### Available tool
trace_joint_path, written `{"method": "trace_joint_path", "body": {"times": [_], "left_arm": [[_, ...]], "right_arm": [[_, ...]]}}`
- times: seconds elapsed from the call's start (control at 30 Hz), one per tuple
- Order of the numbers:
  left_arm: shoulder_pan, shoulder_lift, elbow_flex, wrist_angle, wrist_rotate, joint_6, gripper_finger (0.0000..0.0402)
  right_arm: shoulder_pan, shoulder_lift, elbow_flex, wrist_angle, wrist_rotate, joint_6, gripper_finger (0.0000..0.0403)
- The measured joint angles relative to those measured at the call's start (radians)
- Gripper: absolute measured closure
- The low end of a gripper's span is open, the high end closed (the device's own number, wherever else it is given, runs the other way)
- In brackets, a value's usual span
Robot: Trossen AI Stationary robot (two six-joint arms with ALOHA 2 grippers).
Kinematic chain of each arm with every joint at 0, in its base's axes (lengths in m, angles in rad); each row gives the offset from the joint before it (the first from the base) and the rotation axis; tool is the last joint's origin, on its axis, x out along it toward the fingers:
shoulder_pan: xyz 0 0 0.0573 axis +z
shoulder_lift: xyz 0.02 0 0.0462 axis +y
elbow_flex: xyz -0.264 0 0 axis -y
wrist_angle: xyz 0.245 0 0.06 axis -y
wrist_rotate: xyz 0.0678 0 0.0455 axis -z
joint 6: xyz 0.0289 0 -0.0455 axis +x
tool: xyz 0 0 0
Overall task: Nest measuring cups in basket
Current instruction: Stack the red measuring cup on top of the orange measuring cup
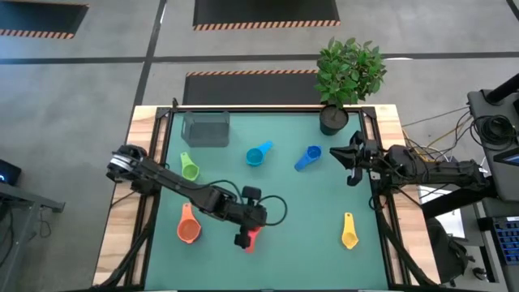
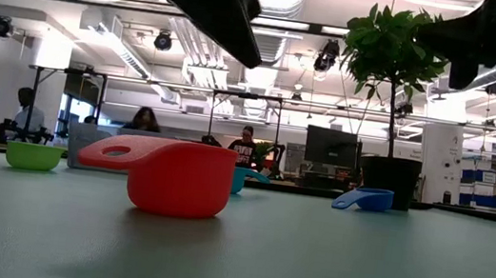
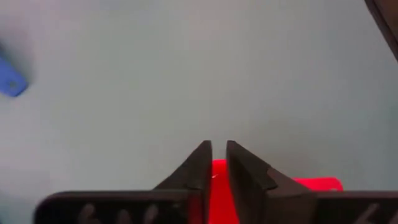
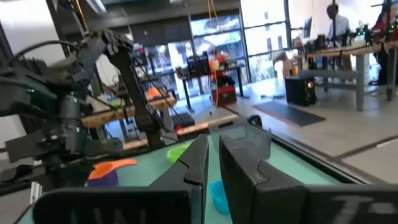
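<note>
A red cup (image 2: 171,177) sits on the green surface (image 1: 292,211) near its front edge, rim up; in the low view its short handle runs to the left. The left hand (image 1: 246,238) hangs over it, fingers (image 3: 200,171) a narrow slit apart with red showing between them. They do not pinch the cup. Well to its left lies an orange cup (image 1: 187,227); a green one (image 1: 189,168), a light blue one (image 1: 258,154), a blue one (image 1: 308,157) and a yellow one (image 1: 349,232) lie scattered. The grey basket (image 1: 206,128) stands at the far edge, well apart. The right hand (image 1: 350,158) waits near a potted plant (image 1: 347,77), fingers nearly together, holding nothing.
</note>
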Motion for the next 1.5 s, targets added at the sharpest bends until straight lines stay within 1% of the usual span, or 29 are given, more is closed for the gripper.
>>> {"method": "trace_joint_path", "body": {"times": [0.17, 0.3, 0.37, 0.47, 0.63, 0.7, 0.8, 1.1, 1.23, 1.37, 1.5], "left_arm": [[0.011, 0.094, 0.080, -0.069, 0.048, 0.135, 0.0284], [0.012, 0.147, 0.110, -0.077, 0.040, 0.249, 0.0227], [0.012, 0.162, 0.114, -0.084, 0.041, 0.304, 0.0209], [0.016, 0.167, 0.113, -0.108, 0.045, 0.352, 0.0202], [0.029, 0.167, 0.112, -0.179, 0.053, 0.417, 0.0218], [0.038, 0.167, 0.114, -0.180, 0.064, 0.453, 0.0227], [0.060, 0.168, 0.115, -0.176, 0.118, 0.501, 0.0240], [0.106, 0.194, 0.114, -0.142, 0.229, 0.576, 0.0274], [0.107, 0.205, 0.113, -0.140, 0.238, 0.592, 0.0291], [0.107, 0.205, 0.113, -0.137, 0.238, 0.590, 0.0324], [0.107, 0.205, 0.113, -0.138, 0.238, 0.572, 0.0368]], "right_arm": [[0.000, -0.001, 0.062, -0.129, 0.000, -0.001, 0.0374], [0.000, 0.000, 0.101, -0.234, 0.000, 0.001, 0.0374], [0.000, -0.001, 0.111, -0.262, 0.000, 0.008, 0.0374], [0.000, -0.001, 0.114, -0.271, 0.000, 0.011, 0.0374], [0.000, 0.000, 0.113, -0.271, 0.000, 0.010, 0.0374], [0.000, 0.000, 0.113, -0.271, 0.001, 0.010, 0.0374], [0.000, 0.000, 0.113, -0.270, 0.001, 0.012, 0.0374], [0.000, 0.000, 0.112, -0.273, 0.001, 0.012, 0.0374], [0.000, 0.001, 0.111, -0.281, 0.001, 0.012, 0.0374], [0.000, 0.001, 0.111, -0.289, 0.002, 0.010, 0.0374], [0.000, 0.001, 0.111, -0.288, 0.002, 0.010, 0.0374]]}}
